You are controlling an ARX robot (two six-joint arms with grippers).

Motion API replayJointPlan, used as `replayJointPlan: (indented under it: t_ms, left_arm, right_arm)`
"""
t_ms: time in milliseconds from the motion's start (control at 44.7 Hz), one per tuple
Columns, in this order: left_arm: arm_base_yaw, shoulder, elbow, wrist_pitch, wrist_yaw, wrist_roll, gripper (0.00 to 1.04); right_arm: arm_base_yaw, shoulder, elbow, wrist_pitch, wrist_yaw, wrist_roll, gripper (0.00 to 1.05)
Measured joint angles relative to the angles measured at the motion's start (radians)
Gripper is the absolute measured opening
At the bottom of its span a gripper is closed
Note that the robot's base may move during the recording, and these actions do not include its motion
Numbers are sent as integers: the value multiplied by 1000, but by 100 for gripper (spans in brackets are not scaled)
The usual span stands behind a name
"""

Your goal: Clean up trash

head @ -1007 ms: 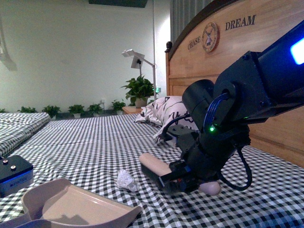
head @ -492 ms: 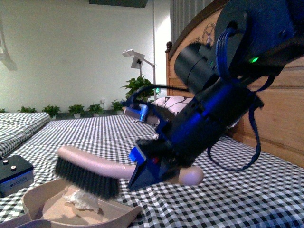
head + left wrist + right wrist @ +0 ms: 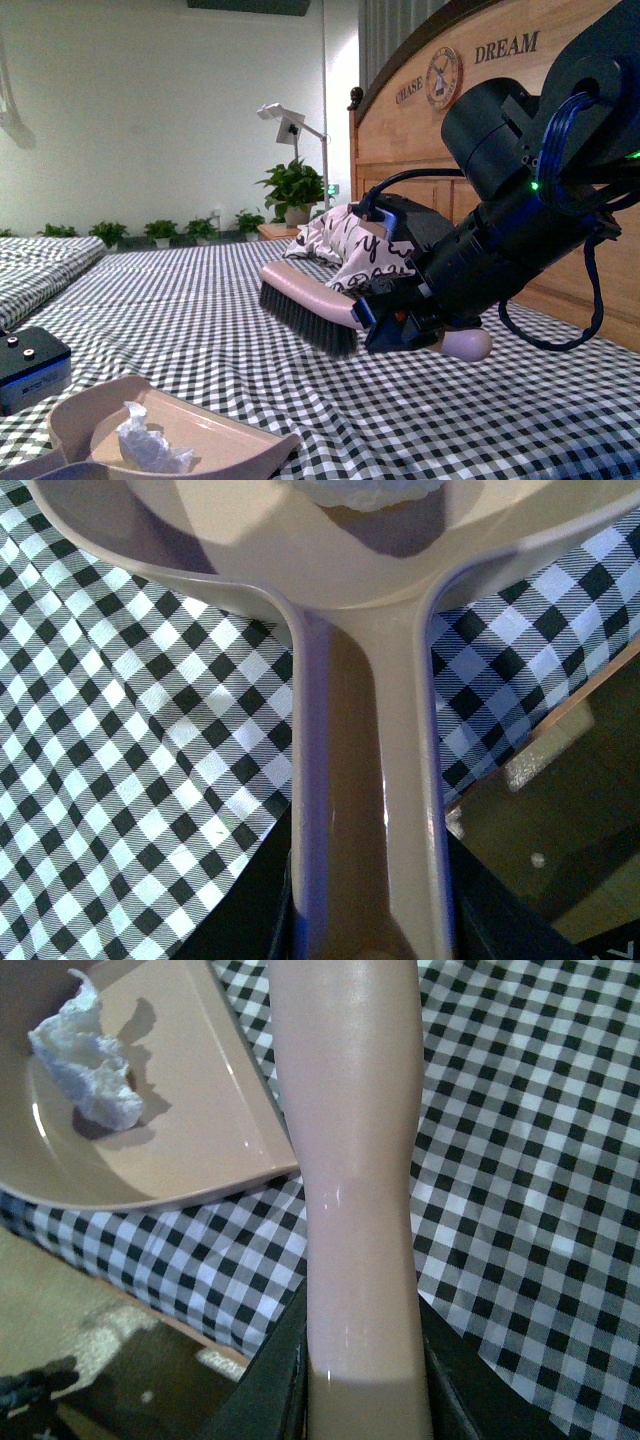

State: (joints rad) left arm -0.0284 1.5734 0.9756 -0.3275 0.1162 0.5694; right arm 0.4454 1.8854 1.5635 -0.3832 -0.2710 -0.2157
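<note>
Your trash [image 3: 150,445] sits in the dustpan [image 3: 215,440] clamped by the left gripper [image 3: 365,935] — nearer than the right gripper [image 3: 400,320], gripping the brush [image 3: 310,305], up right.

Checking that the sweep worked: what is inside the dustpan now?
The dustpan holds one crumpled whitish wad of trash, lying on its floor; the right wrist view shows it too. The pan's near end is cut off by the frame, so anything there is unseen.

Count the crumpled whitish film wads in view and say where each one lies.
1. The small whitish wrinkly wad of film lies inside the beige plastic dustpan, apart from the raised pink-handled brush. No other wad shows on the checked bedcover, though the right arm hides part of it.
</note>
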Motion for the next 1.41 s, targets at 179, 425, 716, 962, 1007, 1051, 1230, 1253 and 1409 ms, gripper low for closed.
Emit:
replayJointPlan:
  t_ms: [179,425,716,962,1007,1051,1230,1253,1409]
  left_arm:
    - [-1,-24,-88,233,-29,-74,26]
    - [3,-234,-216,556,-184,-239,26]
    - [-45,-449,-325,731,-438,-248,26]
    - [-163,-641,-450,816,-616,-247,26]
    - [-193,-685,-473,823,-645,-246,26]
    - [-225,-725,-497,837,-682,-246,26]
    - [-372,-862,-595,879,-811,-241,26]
    - [-381,-871,-601,879,-818,-241,26]
    - [-408,-918,-629,859,-824,-251,26]
  right_arm:
    - [-7,-119,-104,114,9,121,20]
    - [-206,-510,-312,149,-110,303,20]
    - [-315,-756,-372,125,-185,388,20]
    - [-325,-891,-383,114,-164,433,20]
    - [-328,-918,-389,116,-150,447,20]
    - [-331,-946,-401,116,-128,458,20]
    - [-340,-1033,-451,105,-70,486,20]
    - [-340,-1037,-452,103,-64,486,20]
    - [-340,-1048,-455,68,-15,485,20]
